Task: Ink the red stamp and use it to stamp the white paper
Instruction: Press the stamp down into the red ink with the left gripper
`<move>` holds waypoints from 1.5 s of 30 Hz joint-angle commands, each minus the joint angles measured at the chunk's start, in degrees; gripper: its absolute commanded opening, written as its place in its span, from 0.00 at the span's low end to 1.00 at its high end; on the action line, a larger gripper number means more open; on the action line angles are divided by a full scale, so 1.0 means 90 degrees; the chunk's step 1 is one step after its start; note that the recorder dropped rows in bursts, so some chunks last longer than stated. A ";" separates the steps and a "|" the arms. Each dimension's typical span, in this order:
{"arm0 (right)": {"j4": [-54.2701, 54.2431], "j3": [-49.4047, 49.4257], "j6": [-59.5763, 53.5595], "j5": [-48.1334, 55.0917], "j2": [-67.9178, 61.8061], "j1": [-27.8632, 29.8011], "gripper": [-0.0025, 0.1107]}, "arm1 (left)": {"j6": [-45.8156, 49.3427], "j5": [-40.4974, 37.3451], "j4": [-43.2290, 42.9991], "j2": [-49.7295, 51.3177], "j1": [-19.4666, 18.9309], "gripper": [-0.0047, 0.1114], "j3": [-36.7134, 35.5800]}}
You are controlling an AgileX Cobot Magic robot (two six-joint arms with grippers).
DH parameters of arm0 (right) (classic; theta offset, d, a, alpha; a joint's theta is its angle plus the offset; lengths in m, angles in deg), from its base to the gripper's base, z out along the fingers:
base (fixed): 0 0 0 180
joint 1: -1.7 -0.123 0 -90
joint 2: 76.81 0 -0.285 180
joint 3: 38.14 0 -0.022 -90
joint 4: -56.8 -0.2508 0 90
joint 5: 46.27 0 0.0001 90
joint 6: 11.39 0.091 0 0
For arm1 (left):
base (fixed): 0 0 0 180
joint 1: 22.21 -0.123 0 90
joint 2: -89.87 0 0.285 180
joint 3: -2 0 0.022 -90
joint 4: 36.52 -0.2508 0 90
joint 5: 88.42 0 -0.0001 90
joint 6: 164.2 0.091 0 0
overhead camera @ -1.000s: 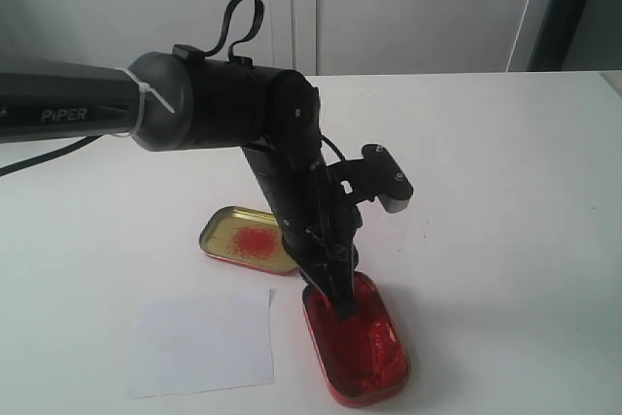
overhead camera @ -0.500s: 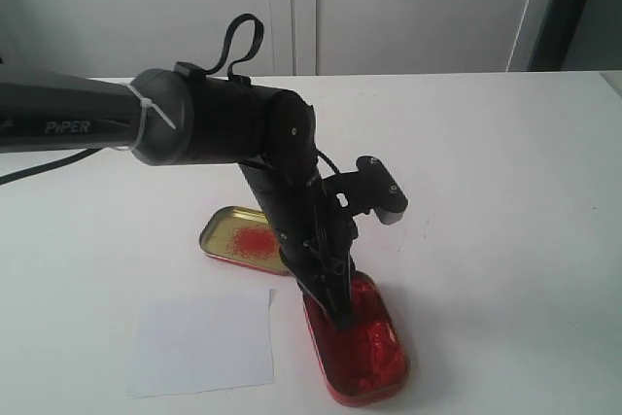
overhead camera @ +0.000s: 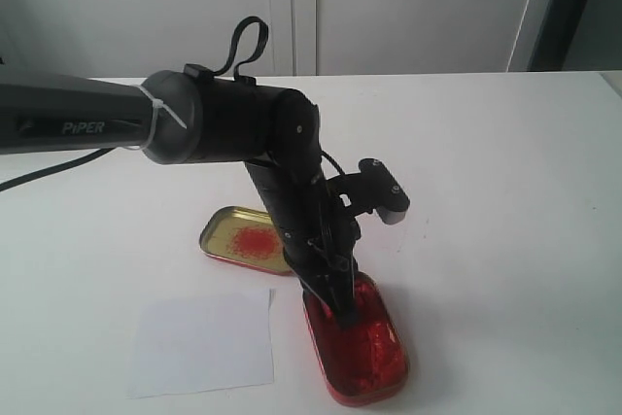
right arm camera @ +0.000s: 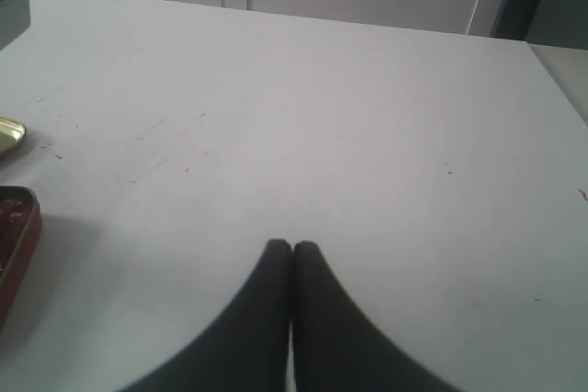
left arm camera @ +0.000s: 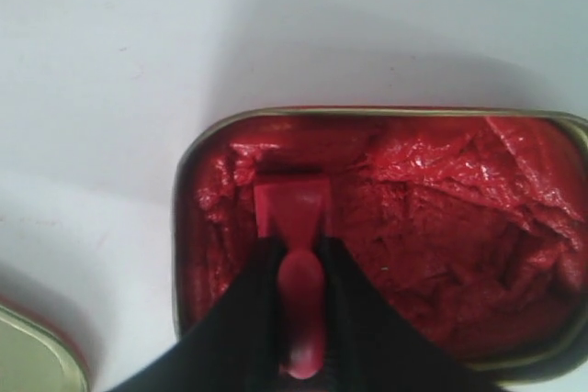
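**At the ink tin: stamp gripped over the red pad**

Nearest the exterior camera, the white paper [overhead camera: 202, 342] lies flat on the table [overhead camera: 505, 191], unmarked on its visible face. Just beside it stands the ink tin [overhead camera: 360, 399], oblong and filled with glossy, creased red ink; its near rim is close to the frame edge.

The left gripper [overhead camera: 342, 303] reaches down into the tin's far end. In the exterior view the fingers cover the red stamp entirely. The left wrist view shows the red stamp [left arm camera: 294, 213]: both black fingers [left arm camera: 262, 282] pinch its knobbed handle, and the rectangular base sits at the ink surface near one end wall of the tin. The stamping face is turned away, so contact depth cannot be told. Part of the tin is cut off in that view.

Behind the tin, the gold lid [overhead camera: 219, 240] lies open side up with a red smudge; the left arm [overhead camera: 214, 123] hides its right end.

The right gripper [right arm camera: 292, 250] shows only in its own wrist view, fingers pressed together over bare table, holding nothing. Only cut-off slivers of the tin and lid show there.

Farthest back stand pale cabinet doors [overhead camera: 408, 7].
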 commanded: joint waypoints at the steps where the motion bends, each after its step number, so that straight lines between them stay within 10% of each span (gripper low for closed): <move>1: 0.0017 0.0027 0.0000 -0.0108 0.0031 0.0032 0.02 | -0.0041 -0.0546 -0.0263 0.0703 0.0038 0.04 -0.0204; 45: 0.0017 0.0027 0.0000 -0.0108 0.0031 0.0032 0.02 | -0.0041 -0.1773 -0.0657 0.0179 0.0038 0.04 0.0841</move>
